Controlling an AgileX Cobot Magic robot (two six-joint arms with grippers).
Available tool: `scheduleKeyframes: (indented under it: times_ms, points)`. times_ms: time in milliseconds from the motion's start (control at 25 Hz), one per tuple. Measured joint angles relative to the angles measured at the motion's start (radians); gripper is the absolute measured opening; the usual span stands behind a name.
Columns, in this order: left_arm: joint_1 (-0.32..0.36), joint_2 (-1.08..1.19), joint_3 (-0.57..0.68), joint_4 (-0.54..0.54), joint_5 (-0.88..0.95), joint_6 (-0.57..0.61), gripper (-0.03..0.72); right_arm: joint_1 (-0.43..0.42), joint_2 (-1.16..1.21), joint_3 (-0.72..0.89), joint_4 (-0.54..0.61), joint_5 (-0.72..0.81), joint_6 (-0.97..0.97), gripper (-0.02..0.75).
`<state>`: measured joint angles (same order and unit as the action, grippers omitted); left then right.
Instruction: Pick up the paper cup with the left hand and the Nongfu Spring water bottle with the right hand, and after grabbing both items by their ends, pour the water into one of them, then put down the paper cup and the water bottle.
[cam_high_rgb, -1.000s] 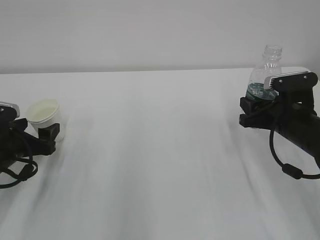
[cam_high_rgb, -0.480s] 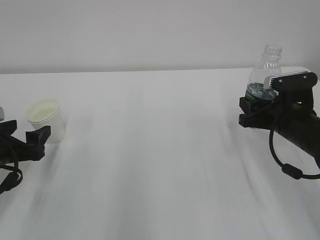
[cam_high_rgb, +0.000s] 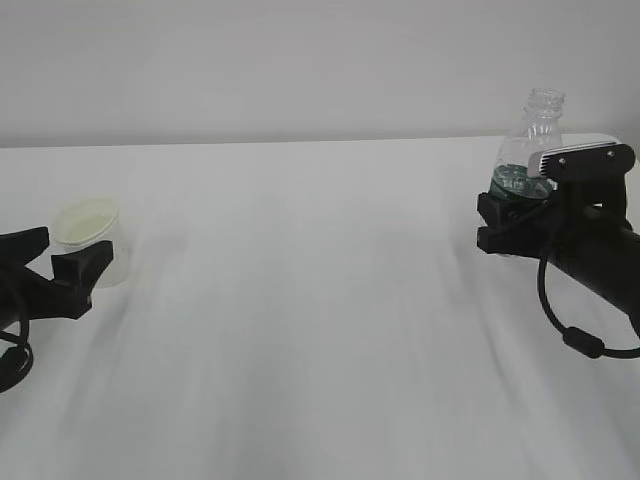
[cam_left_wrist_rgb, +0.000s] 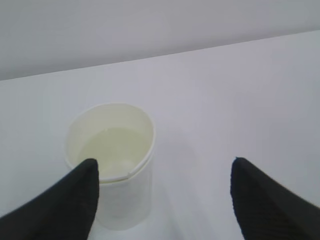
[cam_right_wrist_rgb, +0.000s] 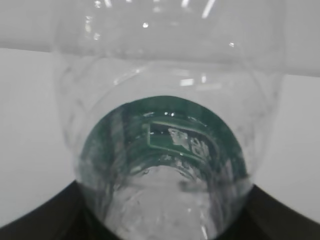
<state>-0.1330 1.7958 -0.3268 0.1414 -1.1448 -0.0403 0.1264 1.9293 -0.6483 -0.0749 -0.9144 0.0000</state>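
1. Paper cup (cam_high_rgb: 91, 242) is standing upright near the desk's (cam_high_rgb: 320, 330) left edge, holding water (cam_left_wrist_rgb: 112, 147), with the left hand (cam_high_rgb: 45, 268) backing away, its jaws spread wide and free of it.
2. Nongfu Spring water bottle (cam_high_rgb: 530, 150) is sitting upright near the right edge, the right hand (cam_high_rgb: 515, 222) still clamping it around the label.
3. Pouring is looking finished; releasing the bottle is remaining.

No legible text anywhere.
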Motion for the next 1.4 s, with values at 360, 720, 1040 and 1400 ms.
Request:
scheduleKeyframes:
  times_ms: [360, 720, 1040, 1400]
  points:
    - [-0.062, -0.002, 0.005, -0.009, 0.000, -0.008, 0.586, 0.000, 0.000, 0.000, 0.000, -0.003, 0.000, 0.437]
    - [-0.184, -0.002, 0.005, -0.009, 0.000, -0.010, 0.585, 0.000, 0.000, 0.000, -0.002, -0.003, 0.000, 0.436]
    - [-0.218, -0.002, 0.005, -0.009, 0.000, -0.010, 0.582, 0.000, 0.000, 0.000, -0.006, -0.003, 0.000, 0.436]
    - [-0.218, -0.028, 0.005, -0.082, 0.000, -0.014, 0.579, 0.000, 0.000, 0.000, -0.012, -0.003, 0.000, 0.436]
